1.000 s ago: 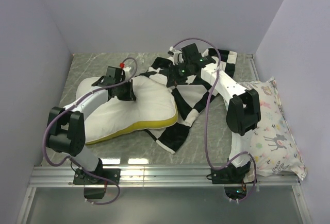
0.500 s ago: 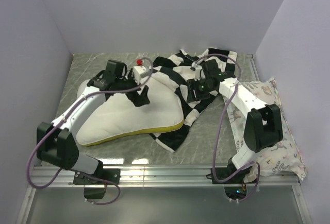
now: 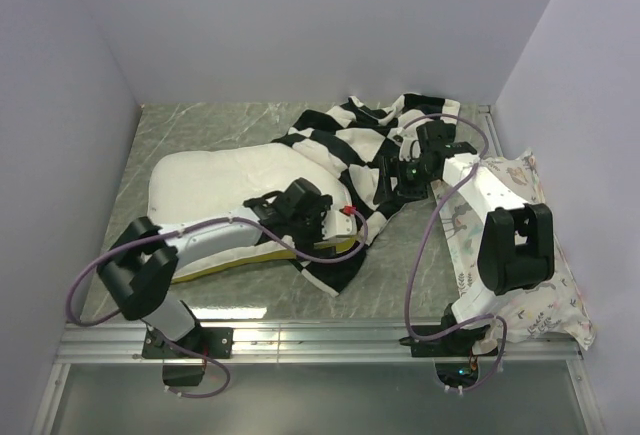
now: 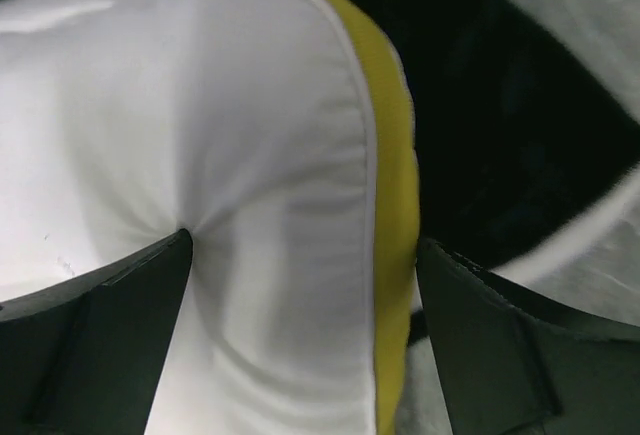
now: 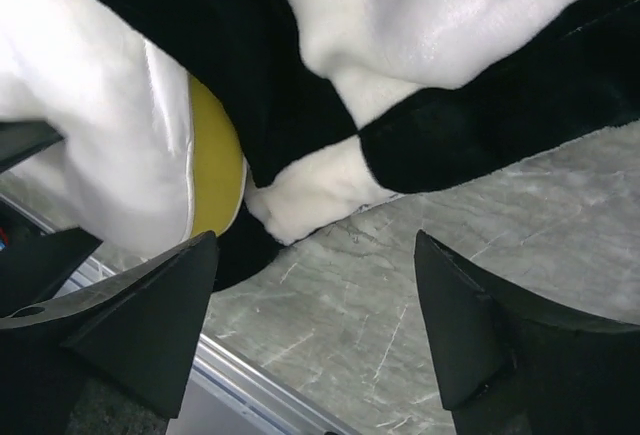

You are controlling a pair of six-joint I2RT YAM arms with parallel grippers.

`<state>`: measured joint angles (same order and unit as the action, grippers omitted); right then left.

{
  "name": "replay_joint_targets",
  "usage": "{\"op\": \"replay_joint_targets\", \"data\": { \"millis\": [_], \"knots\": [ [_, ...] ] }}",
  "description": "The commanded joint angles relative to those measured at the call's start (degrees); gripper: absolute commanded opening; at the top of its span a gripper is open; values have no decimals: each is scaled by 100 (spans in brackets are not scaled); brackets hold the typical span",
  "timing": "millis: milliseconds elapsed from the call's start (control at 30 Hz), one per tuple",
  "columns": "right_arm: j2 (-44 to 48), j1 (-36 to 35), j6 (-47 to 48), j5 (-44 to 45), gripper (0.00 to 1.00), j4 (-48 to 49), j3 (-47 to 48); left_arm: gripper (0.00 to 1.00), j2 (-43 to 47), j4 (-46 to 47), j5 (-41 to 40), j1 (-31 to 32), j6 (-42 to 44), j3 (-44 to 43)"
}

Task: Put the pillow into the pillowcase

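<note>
The white pillow [image 3: 210, 190] with its yellow band [image 4: 392, 155] lies left of centre. The black-and-white checkered pillowcase [image 3: 345, 140] lies bunched behind and to the right of it, partly under the pillow's right end. My left gripper [image 3: 310, 217] is low over the pillow's front right corner. In the left wrist view that gripper [image 4: 300, 340] is open, its jaws wide on either side of the banded edge. My right gripper [image 3: 395, 183] is at the pillowcase's right side. It [image 5: 315, 330] is open over bare table, with the pillowcase [image 5: 450, 105] just beyond its tips.
A deer-and-plant print pillow [image 3: 530, 255] lies along the right wall. Grey marble table [image 3: 420, 245] shows between it and the pillowcase. Walls close in the left, back and right sides. A metal rail [image 3: 320, 335] runs along the near edge.
My left gripper opened and swung from the pillow's back to its front right corner. My right gripper opened, let go of the pillowcase and drew right. The pillow's right end still lies on top of the pillowcase.
</note>
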<state>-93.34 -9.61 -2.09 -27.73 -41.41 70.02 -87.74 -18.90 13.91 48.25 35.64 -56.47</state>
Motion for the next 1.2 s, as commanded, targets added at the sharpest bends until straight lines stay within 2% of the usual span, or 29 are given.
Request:
{"op": "replay_joint_targets", "data": {
  "millis": [0,33,100,133,167,200,267,300,333,367,467,633,733,900,1167],
  "knots": [
    [202,-6,121,-181,88,-104,38,99,-462,756,-897,18,41,-92],
    [237,-6,112,-120,88,-43,21,96,-550,686,-882,18,-4,-180],
    [264,-6,129,-93,89,-17,-49,79,-691,441,-733,-34,-196,-399],
    [298,-6,104,-93,89,71,-85,67,-717,344,-514,-70,-276,-478],
    [308,-6,60,-101,89,150,-154,36,-761,247,-330,-201,-355,-636],
    [316,-15,25,-84,89,220,-181,24,-770,-6,-136,-298,-504,-733],
    [325,-24,-46,-67,88,492,-304,1,-736,-350,855,-604,-602,-1031],
    [325,-41,-133,-23,86,615,-339,0,-727,-508,1216,-980,-680,-1129],
    [325,-67,-151,21,85,869,-375,0,-727,-797,1933,-1184,-742,-1217],
    [351,-111,-213,56,83,1019,-488,0,-796,-965,2262,-1569,-751,-1426],
    [343,-199,-476,57,81,1678,-725,0,-1077,-1528,3177,-2107,-795,-1797],
    [404,-612,-890,4,81,2968,-1069,0,-1385,-1969,3644,-2267,-663,-2114],
    [308,-1006,-820,241,80,3322,-1096,0,-1465,-2091,3855,-2285,-629,-2237],
    [18,-1377,-662,698,80,3675,-1122,0,-1675,-2486,4260,-2530,-567,-2526],
    [-272,-1535,-741,1410,77,3903,-1192,0,-1922,-3146,4919,-2830,-338,-2887]
  ]
}}
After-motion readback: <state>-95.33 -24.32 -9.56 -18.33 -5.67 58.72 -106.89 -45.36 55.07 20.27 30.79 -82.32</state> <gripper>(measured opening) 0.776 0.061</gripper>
